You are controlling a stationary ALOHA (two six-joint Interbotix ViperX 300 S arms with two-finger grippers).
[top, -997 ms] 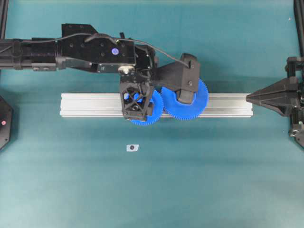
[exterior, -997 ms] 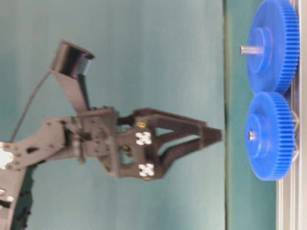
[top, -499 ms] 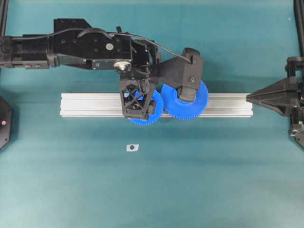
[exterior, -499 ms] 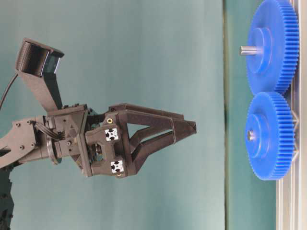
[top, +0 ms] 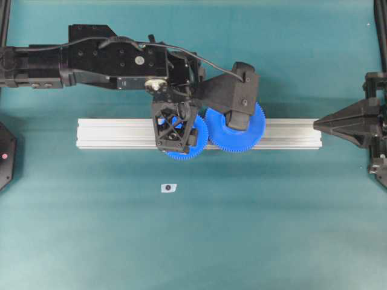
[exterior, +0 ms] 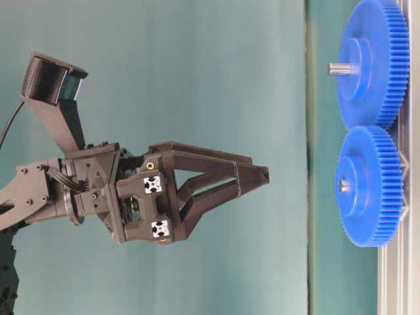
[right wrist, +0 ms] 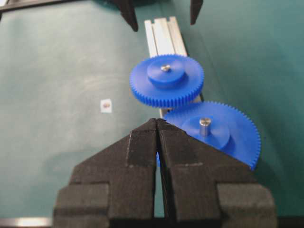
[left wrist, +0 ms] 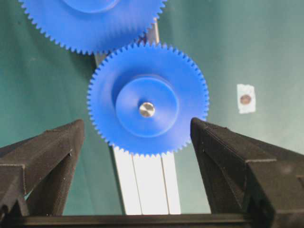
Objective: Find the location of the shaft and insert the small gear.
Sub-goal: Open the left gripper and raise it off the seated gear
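Since a second ago our left gripper (exterior: 259, 178) has drawn back from the small gear (exterior: 367, 186), jaws apart. Overhead, that gear (top: 197, 147) sits centre frame on the rail (top: 115, 133). Right wrist view: our right gripper (right wrist: 157, 124) is pressed together (nothing held).

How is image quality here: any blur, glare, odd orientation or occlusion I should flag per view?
Overhead: sharp and evenly lit, but the left gripper hides much of the small gear. Table-level: turned sideways, slightly soft. Left wrist: crisp gear, a glint on its centre pin. Right wrist: shut right gripper blurred in the foreground.
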